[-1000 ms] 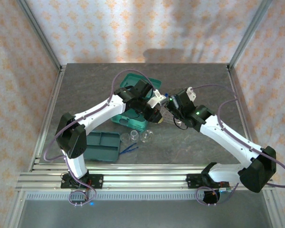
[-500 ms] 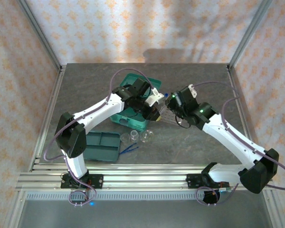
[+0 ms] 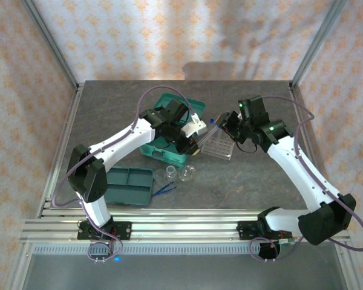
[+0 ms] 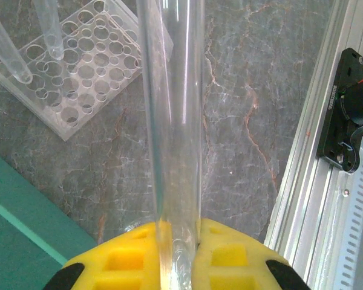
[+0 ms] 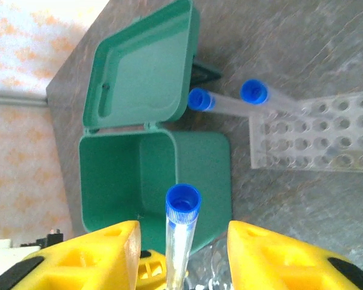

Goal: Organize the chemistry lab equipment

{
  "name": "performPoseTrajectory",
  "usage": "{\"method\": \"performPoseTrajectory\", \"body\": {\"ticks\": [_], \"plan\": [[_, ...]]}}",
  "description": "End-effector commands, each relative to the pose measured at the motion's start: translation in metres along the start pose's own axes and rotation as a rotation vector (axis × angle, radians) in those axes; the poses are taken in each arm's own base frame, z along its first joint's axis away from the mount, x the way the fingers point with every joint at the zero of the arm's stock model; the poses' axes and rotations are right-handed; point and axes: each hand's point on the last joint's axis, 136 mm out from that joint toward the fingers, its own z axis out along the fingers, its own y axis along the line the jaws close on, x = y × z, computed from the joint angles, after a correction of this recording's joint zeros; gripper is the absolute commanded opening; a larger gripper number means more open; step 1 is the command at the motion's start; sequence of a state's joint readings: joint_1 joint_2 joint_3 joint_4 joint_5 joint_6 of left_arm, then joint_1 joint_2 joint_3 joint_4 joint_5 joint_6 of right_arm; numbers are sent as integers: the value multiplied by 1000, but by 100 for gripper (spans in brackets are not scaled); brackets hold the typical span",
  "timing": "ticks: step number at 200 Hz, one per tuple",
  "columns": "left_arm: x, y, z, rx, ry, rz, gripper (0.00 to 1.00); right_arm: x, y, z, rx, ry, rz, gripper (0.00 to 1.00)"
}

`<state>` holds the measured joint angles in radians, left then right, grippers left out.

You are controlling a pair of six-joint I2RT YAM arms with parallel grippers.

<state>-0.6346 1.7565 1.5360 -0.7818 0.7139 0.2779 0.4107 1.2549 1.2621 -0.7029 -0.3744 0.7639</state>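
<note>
Your dark veined desk (image 3: 260, 181) sits between patterned curtains (image 3: 169, 36); the left gripper (image 4: 178, 232) pinches a test tube (image 4: 172, 109), the right gripper (image 5: 183, 232) stands parted.

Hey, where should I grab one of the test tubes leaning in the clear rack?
Probably the shaft just below its blue cap, coming from above along its lean. Either test tube has its lower end sunk in the rack, so only the capped top stands free.

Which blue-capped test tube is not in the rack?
The test tube clamped in the left end effector; the other two tubes stand in the rack.
</note>
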Motion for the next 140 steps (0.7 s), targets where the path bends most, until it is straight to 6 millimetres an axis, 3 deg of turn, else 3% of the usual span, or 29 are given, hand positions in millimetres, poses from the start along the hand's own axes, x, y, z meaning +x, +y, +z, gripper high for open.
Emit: {"method": "performPoseTrajectory", "body": {"ticks": [1,50,140], "plan": [[5,-4,-14,-24,8,50,2,10,15,5,-70,98,-29,42],[8,-6,-15,-20,8,59,2,16,22,10,-114,139,-29,42],[8,-9,-14,-1,8,59,2,28,16,26,-125,202,-32,35]]}}
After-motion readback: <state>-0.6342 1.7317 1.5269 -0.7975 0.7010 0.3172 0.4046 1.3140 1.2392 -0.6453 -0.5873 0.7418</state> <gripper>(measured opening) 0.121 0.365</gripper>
